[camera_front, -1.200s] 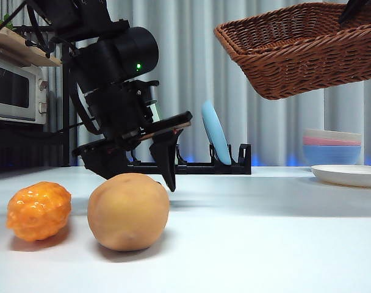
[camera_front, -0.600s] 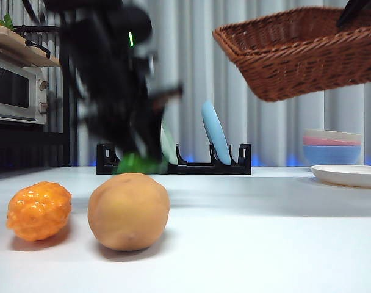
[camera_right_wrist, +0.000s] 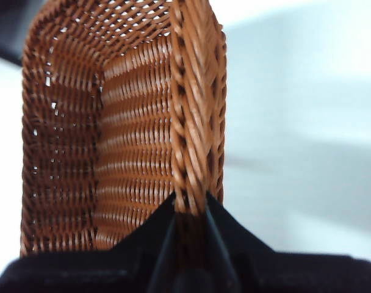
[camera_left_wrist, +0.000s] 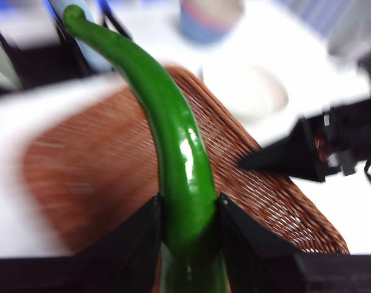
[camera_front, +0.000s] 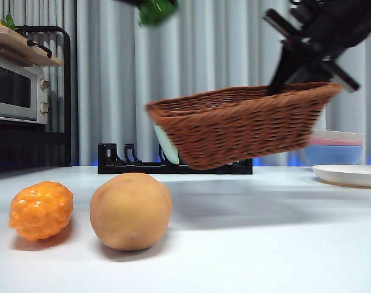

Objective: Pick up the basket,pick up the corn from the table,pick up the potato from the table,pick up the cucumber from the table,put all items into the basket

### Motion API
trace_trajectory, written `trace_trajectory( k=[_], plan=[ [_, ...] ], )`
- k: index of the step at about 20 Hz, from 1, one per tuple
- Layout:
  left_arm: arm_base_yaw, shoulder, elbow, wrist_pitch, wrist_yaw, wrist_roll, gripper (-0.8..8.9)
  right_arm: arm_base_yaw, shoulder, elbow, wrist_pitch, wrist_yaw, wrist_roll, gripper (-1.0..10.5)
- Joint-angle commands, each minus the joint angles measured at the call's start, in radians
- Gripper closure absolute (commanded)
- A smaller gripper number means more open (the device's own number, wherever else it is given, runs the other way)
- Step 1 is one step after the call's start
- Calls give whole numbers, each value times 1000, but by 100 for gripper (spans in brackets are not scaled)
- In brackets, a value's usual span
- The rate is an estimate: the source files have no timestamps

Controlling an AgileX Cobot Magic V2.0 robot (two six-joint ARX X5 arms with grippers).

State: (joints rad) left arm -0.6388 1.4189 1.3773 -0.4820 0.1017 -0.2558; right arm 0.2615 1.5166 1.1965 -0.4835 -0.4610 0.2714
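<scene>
Both tools are matte black plastic. The left tool (camera_left_wrist: pixel 188 235) has two wedge-shaped jaws with flat, angular faces. The right tool (camera_right_wrist: pixel 188 210) has jaws tapering to narrow tips from a broad black base.

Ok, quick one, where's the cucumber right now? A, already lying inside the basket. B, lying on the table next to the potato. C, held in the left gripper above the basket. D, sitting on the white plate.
C: the left gripper is clamped on the green cucumber, with the basket below it and nothing seen resting inside.
</scene>
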Motion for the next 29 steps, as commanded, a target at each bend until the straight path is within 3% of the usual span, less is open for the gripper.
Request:
trace_trajectory(
  k=[1,5,6,8,9,14,20,24,29],
  plan=[
    [-37,68,-11,-4,-17,-13,822,50,-4,5,58,-12,51,963],
    [-58,179,-11,-10,-23,-9,798,88,-4,5,80,-13,64,963],
    [-61,194,-11,-16,-24,-9,684,88,-4,5,79,-12,64,963],
    [-62,202,-11,-21,-24,-9,307,87,-4,5,79,-12,64,963],
    [-63,202,-11,-15,-24,-9,266,87,-4,5,79,-12,64,963],
    [-65,191,-6,-45,-16,-9,270,86,-4,5,79,-12,64,963],
    [-67,-55,50,-357,-8,21,270,47,-4,5,98,-11,59,963],
    [-68,-254,50,-572,-83,-11,283,12,-4,5,101,-12,49,963],
    [-79,-333,50,-882,-254,-84,283,6,-4,5,101,-11,34,963]
  ],
)
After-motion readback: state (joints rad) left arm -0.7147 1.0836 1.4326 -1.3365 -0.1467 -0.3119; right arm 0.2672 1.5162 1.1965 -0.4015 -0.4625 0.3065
